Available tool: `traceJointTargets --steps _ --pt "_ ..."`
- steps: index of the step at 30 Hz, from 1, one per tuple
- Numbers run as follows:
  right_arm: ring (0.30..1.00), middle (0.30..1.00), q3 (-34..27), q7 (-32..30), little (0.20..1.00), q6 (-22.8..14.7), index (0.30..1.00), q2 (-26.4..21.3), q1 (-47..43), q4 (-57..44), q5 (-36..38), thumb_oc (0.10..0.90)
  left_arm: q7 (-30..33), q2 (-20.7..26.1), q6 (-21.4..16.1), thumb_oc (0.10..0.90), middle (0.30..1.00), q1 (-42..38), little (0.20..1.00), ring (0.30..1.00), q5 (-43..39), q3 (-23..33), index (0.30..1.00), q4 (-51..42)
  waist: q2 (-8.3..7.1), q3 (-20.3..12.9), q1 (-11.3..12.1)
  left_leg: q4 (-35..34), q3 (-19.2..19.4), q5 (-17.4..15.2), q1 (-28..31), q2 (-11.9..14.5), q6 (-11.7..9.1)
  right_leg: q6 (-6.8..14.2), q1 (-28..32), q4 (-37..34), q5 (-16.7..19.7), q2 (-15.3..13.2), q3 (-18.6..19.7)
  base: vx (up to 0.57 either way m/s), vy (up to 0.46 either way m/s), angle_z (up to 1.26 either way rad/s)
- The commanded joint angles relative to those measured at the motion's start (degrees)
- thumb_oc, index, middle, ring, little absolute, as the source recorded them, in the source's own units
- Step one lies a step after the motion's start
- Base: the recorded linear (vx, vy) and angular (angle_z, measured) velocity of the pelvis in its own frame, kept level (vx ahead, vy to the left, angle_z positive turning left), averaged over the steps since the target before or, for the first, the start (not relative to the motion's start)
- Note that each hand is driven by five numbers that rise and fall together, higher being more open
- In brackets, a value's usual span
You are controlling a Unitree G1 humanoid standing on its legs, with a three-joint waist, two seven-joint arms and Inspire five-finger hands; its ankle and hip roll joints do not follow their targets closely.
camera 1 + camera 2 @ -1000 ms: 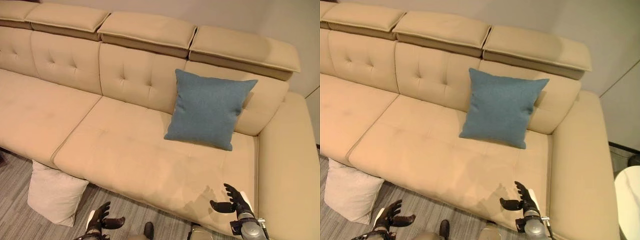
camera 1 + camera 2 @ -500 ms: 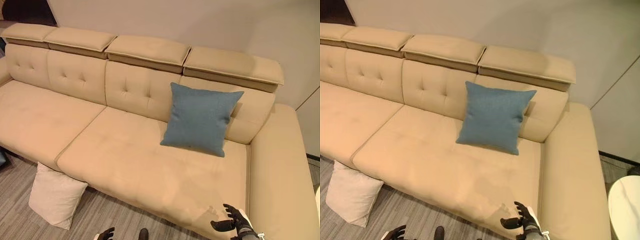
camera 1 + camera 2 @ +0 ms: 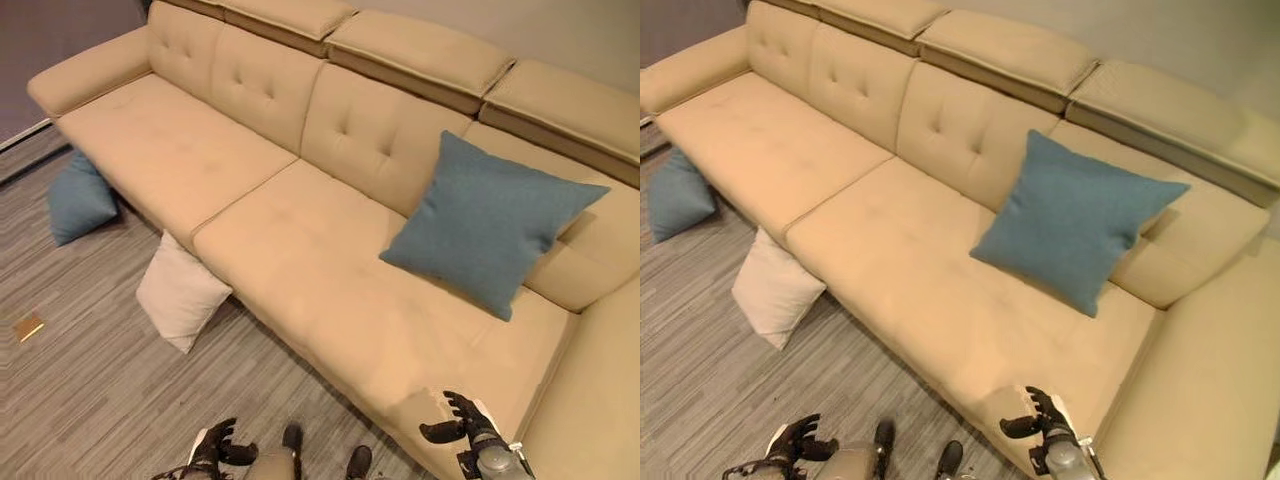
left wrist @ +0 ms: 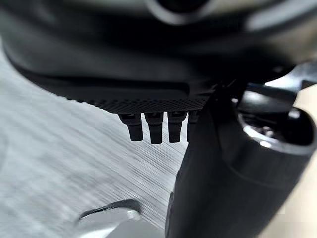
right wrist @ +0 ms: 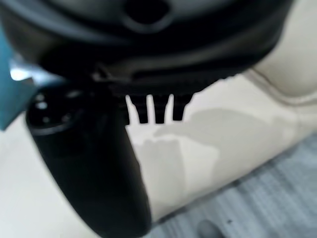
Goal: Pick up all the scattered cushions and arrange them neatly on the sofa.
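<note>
Cushions lie scattered: blue cushion (image 3: 490, 222) on sofa (image 3: 300, 240), white cushion (image 3: 180, 293) and seemingly another blue one (image 3: 78, 197) on floor (image 3: 80, 380), both hands (image 3: 222, 446) (image 3: 462, 422) empty, fingers loosely spread.

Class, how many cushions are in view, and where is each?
3: blue cushion against the sofa back, white cushion and another blue cushion on the floor. Others may be hidden.

A home living room: a long beige tufted upholstered sofa (image 3: 300, 230) with padded headrests stands against a plain wall, on grey striped carpet flooring (image 3: 80, 380), with square fabric throw cushions (image 3: 490, 225) about.
</note>
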Motion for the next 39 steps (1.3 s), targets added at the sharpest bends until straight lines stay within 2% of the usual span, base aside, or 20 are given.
traceJointTargets --steps 1,3,7,9,11,12,13,14,16,17,18,22,26,27,28,29,31,34,35,39 --pt "0.9 0.9 -1.47 -1.57 0.9 -1.24 0.9 -0.75 -0.59 -0.78 -0.39 0.8 0.14 0.19 -1.65 0.8 0.9 0.18 0.9 0.9 1.84 -1.56 0.9 -3.12 0.1 -2.41 0.1 -9.03 -0.04 -4.64 4.82 -0.48 2.18 8.33 -1.64 1.21 -1.2 -1.77 3.16 -0.04 0.095 0.99" --pt "0.9 0.9 -1.34 -1.45 0.9 -1.09 0.9 -0.5 -0.71 -0.6 -0.89 0.8 0.12 0.06 -1.51 0.8 0.9 0.24 0.9 0.9 1.9 -1.4 0.9 -2.68 0.31 -2.57 0.02 -11.28 -0.16 -4.42 5.61 -0.5 2.28 8.44 -1.71 1.67 -1.08 -1.8 2.89 -0.04 0.067 0.72" --pt "0.9 0.9 0.38 -1.57 0.9 -0.44 0.9 0.41 -2.13 1.14 -2.45 0.8 0.3 0.26 -1.36 0.8 0.9 0.09 0.9 0.9 1.4 -0.95 0.9 -2.13 -0.07 -2.27 1.32 -13.61 -3.49 -3.66 5.74 -2.29 3.29 8.91 -2.34 3.29 -0.65 -2.21 2.88 -0.07 0.116 0.1" --pt "0.9 0.9 1.24 -1.54 0.9 0.04 0.9 1.01 -3.4 0.89 -3.33 0.8 0.27 1.11 -1.11 0.8 0.9 -0.07 0.9 0.9 1.4 -0.23 0.9 -1.8 -0.18 -1.61 2.56 -14.65 -5.06 -2.91 5.85 -2.89 4.31 9.23 -3.57 8.01 -1.53 -3.67 2.14 -0.09 0.106 0.21" --pt "0.9 0.9 1.25 -1.52 0.9 -0.12 0.9 1.16 -3.46 0.56 -3.18 0.8 0.23 1.47 -1.09 0.8 0.9 -0.35 0.9 0.9 1.65 -0.28 0.9 -1.37 -0.26 -1.58 2.72 -14.81 -6.3 -2.75 5.82 -3.16 4.54 9.58 -3.63 8.7 -2.14 -4.02 2.91 -0.04 0.018 0.15" --pt "0.9 0.9 0.92 -1.35 0.9 -0.09 0.9 1.35 -3.41 0.01 -2.96 0.8 0.35 1.91 -1.03 0.8 0.9 -0.51 0.9 0.9 1.99 -0.46 0.9 -1.35 -0.32 -1.33 2.14 -14.64 -7.54 -2.53 5.63 -3.4 4.72 9.65 -4.76 10.61 -2.19 -4.06 5.47 -0.04 0.004 0.4" --pt "0.9 0.9 0.9 -1.26 0.9 0.07 0.9 1.53 -3.52 -0.63 -2.48 0.8 0.91 2.57 -1.2 0.8 0.9 -1.2 0.9 0.9 1.76 -0.68 0.9 -1.66 -0.24 -1.03 0.83 -14.82 -10.03 -2.07 5.54 -3.89 5.07 10.43 -6.52 12.22 -2.38 -2.51 13.84 -0.04 0.007 0.74" --pt "0.9 0.9 0.89 -1.26 0.9 0.07 0.9 1.55 -3.54 -0.63 -2.48 0.8 0.91 2.58 -1.2 0.8 0.9 -1.21 0.9 0.9 1.76 -0.67 0.9 -1.65 -0.31 -1.21 0.75 -14.82 -10.08 -1.92 5.27 -3.97 5.1 10.45 -6.74 12.15 -2.25 -2.59 13.8 -0.02 -0.014 1.18" --pt "0.9 0.9 0.66 -1.18 0.9 0.19 0.9 2.16 -3.3 0.12 -1.21 0.8 1.48 3.23 -1.46 0.8 0.9 -2.44 0.9 0.9 1.51 -1.07 0.9 -1.52 -0.24 -1.54 -0.46 -15.35 -14.4 -0.59 4.51 -4.86 4.96 11.01 -6.59 12.46 -3.11 0.19 24.75 0.0 -0.051 1.19" --pt "0.9 0.9 0.67 -1.18 0.9 0.18 0.9 2.17 -3.31 0.14 -1.2 0.8 1.48 3.24 -1.46 0.8 0.9 -2.44 0.9 0.9 1.51 -1.07 0.9 -1.53 -0.25 -1.53 -0.49 -15.36 -14.43 -0.6 4.52 -4.86 4.96 11.0 -6.58 12.48 -3.15 0.18 24.73 0.02 -0.111 1.49" --pt "0.9 0.9 1.22 -1.0 0.9 0.3 0.9 2.19 -3.59 0.81 -0.83 0.8 1.82 3.66 -1.71 0.8 0.9 -2.81 0.9 0.9 1.04 -0.88 0.9 -1.06 -0.53 -1.89 -0.24 -15.91 -16.86 0.19 4.12 -5.05 4.3 10.56 -5.94 12.15 -3.69 1.02 26.77 0.02 -0.122 1.49" --pt "0.9 0.9 2.22 -0.55 0.9 0.24 0.9 2.27 -3.83 1.17 -1.22 0.8 1.81 3.87 -1.72 0.8 0.9 -2.88 0.9 0.9 0.41 -0.59 0.9 -0.44 -1.1 -2.65 0.74 -16.53 -18.71 0.91 3.65 -4.75 3.46 9.93 -3.83 9.68 -4.4 0.68 24.13 0.02 -0.13 0.78" --pt "0.9 0.9 3.1 -0.7 0.9 -0.06 0.9 1.88 -3.97 -0.61 -1.87 0.8 1.62 3.25 -1.92 0.8 0.9 -2.15 0.9 0.9 -1.05 -0.14 0.9 -0.2 -1.59 -1.87 1.94 -16.34 -21.55 3.22 0.54 -4.71 1.26 9.39 -2.19 5.27 -4.37 1.55 21.95 -0.07 -0.227 1.01" --pt "0.9 0.9 3.06 -0.99 0.9 -0.08 0.9 1.39 -4.12 -1.04 -1.93 0.8 1.47 2.69 -1.93 0.8 0.9 -1.92 0.9 0.9 -1.72 -0.11 0.9 -0.21 -1.54 -0.74 2.1 -14.47 -20.13 3.52 -2.08 -4.86 0.87 9.37 -2.03 3.95 -3.92 1.32 20.48 -0.12 -0.117 1.21" --pt "0.9 0.9 3.07 -0.99 0.9 -0.08 0.9 1.39 -4.13 -1.03 -1.93 0.8 1.47 2.69 -1.93 0.8 0.9 -1.92 0.9 0.9 -1.72 -0.11 0.9 -0.21 -1.54 -0.75 2.08 -14.45 -20.15 3.51 -2.1 -4.87 0.87 9.37 -2.03 3.95 -3.92 1.32 20.46 -0.14 -0.069 0.58" --pt "0.9 0.9 2.64 -1.04 0.9 -0.04 0.9 1.07 -4.04 -1.23 -1.64 0.8 1.51 2.36 -1.89 0.8 0.9 -1.83 0.9 0.9 -2.01 -0.01 0.9 -0.13 -1.49 -0.13 1.66 -13.29 -17.22 3.27 -3.03 -4.5 1.06 9.39 -1.75 3.43 -3.58 0.88 19.29 -0.08 -0.013 1.16" --pt "0.9 0.9 2.22 -0.97 0.9 0.34 0.9 1.18 -3.17 -0.83 -1.69 0.8 1.28 1.88 -1.49 0.8 0.9 -1.18 0.9 0.9 -1.55 0.2 0.9 0.1 -1.31 -0.2 0.66 -13.48 -8.93 3.18 -2.89 -1.97 1.78 9.33 -1.2 2.28 -3.23 0.42 16.58 -0.08 0.0 1.36" --pt "0.9 0.9 1.69 -1.24 0.9 0.49 0.9 1.86 -1.97 0.52 -1.74 0.8 0.77 1.97 -0.88 0.8 0.9 0.09 0.9 0.9 -0.09 0.4 0.9 1.0 -1.09 -1.92 -0.51 -15.89 -0.78 3.91 -1.54 0.4 2.02 9.4 0.11 1.04 -3.2 0.13 12.59 0.07 0.041 1.02" --pt "0.9 0.9 1.95 -1.26 0.9 0.56 0.9 2.61 -1.78 1.11 -1.99 0.8 0.75 2.11 -0.54 0.8 0.9 0.63 0.9 0.9 0.39 0.64 0.9 1.43 -1.41 -2.85 -0.65 -16.74 -0.21 3.9 -0.77 0.35 2.28 9.5 0.65 1.07 -3.51 -0.08 11.68 0.16 0.064 1.22" --pt "0.9 0.9 2.99 -1.37 0.9 0.81 0.9 3.59 -2.24 1.97 -2.51 0.8 0.83 2.54 -0.45 0.8 0.9 0.95 0.9 0.9 0.48 0.95 0.9 1.51 -2.42 -3.2 -0.17 -16.04 -0.69 2.91 -0.43 -0.22 2.76 9.73 1.28 1.52 -3.81 -0.58 11.67 0.11 0.083 0.37"
